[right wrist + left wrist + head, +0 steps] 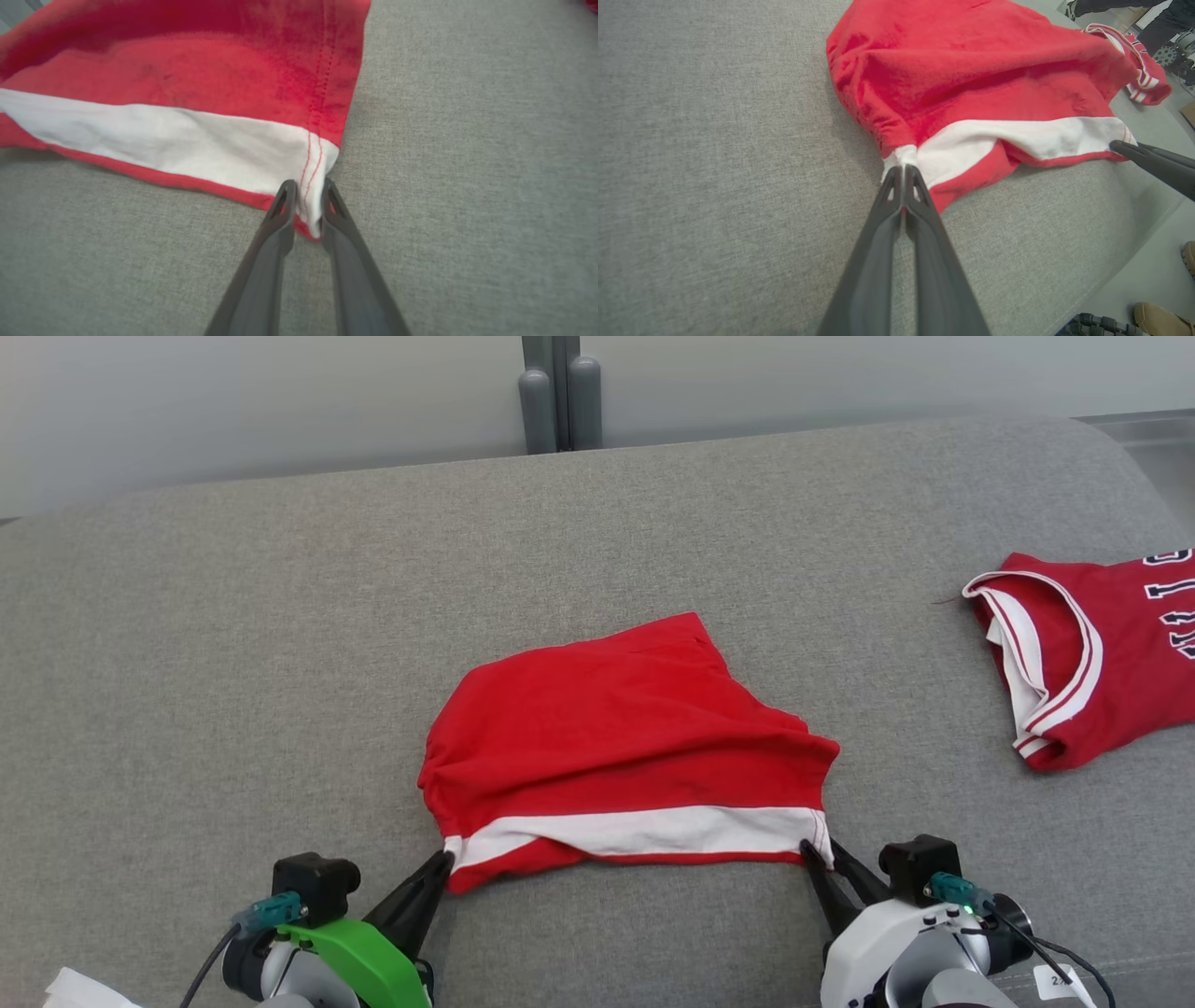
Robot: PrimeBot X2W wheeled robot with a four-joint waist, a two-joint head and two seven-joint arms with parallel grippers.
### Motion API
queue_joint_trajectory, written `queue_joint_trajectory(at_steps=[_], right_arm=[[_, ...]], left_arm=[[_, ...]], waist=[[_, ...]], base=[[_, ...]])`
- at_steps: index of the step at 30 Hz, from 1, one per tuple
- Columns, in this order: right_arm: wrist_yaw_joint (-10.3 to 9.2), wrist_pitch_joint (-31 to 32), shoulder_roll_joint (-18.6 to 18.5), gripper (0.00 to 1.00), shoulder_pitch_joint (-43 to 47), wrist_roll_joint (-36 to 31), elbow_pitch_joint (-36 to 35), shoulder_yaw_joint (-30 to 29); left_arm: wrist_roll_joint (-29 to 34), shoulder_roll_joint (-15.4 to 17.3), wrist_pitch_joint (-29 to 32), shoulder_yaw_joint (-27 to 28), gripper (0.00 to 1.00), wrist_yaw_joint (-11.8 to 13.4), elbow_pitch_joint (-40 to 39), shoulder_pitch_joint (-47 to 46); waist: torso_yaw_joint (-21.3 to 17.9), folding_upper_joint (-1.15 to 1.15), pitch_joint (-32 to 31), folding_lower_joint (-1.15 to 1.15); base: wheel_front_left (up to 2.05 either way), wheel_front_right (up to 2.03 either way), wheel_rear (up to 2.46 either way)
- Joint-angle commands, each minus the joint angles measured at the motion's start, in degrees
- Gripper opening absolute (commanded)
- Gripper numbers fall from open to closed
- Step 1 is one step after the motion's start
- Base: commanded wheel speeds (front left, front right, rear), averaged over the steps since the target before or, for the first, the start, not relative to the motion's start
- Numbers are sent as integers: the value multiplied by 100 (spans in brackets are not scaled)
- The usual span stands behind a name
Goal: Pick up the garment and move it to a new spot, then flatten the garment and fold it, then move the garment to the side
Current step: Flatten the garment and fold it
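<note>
Red garment [616, 737] lying mid-cushion [233, 663]. Left gripper [446, 861] is clamped on its near left corner, right gripper [814, 851] is closing on its near right corner. Jersey [1092, 653] lies well apart.

red garment [616, 728] with white band, grey couch [233, 663]

Garment [625, 747] centred on cushion [233, 663], jersey [1092, 653] well right.

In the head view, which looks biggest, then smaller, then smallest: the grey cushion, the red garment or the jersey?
Largest: grey cushion
Next: red garment
Smallest as seen: jersey, but the picture's edge cuts it off, so unsure.
</note>
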Motion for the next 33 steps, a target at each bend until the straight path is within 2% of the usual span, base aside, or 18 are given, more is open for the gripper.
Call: queue_joint_trajectory(at_steps=[1, 4, 5, 7, 13, 14, 16, 24, 28, 33], right_arm=[[-9, -27, -7, 24, -54, 27, 19, 12], [-9, -51, -8, 25, -65, 15, 8, 40], [-9, -55, -11, 32, -65, 9, -3, 50], [-10, -57, -19, 35, -69, 0, -28, 65], [-9, -43, -33, 24, -53, 30, -81, 90], [-9, -44, -30, 20, -48, 33, -94, 103], [-10, -55, -32, 0, -35, 48, -127, 114], [-10, -77, -117, 0, -70, 225, -540, 6], [-9, 48, -221, 0, 60, 718, -1140, -172], [-7, 369, -488, 0, 210, 1795, -2722, -540]], left_arm=[[-19, 18, -48, -9, 0, -2, 12, -85], [-24, 16, -42, -20, 0, -3, 21, -89], [-26, 16, -46, -24, 0, -3, 23, -89], [-31, 20, -49, -30, 0, -4, 20, -87], [-49, 25, -48, -48, 0, 4, 24, -58], [-52, 26, -51, -51, 0, 7, 24, -48], [-57, 33, -57, -57, 0, 13, 14, -29], [-103, 199, -49, 29, 0, 51, -290, -53], [-277, 384, -3, 193, 0, 84, -875, 13], [-660, 829, 317, 470, 0, 166, -2379, 125]], waist=[[-1, 0, -2, 0], [-1, 0, -15, 0], [-2, 0, -19, 0], [-3, 0, -32, 0], [-1, 0, -75, 0], [-2, 0, -85, 0], [-2, 0, -96, 0], [-9, 0, -90, 0], [13, 0, -91, 0], [64, 0, 86, 0]], base=[[0, 0, 0], [0, 0, 0], [0, 0, 0], [0, 0, 0], [0, 0, 0], [0, 0, 0], [0, 0, 0], [0, 0, 0], [0, 0, 0], [0, 0, 0]])
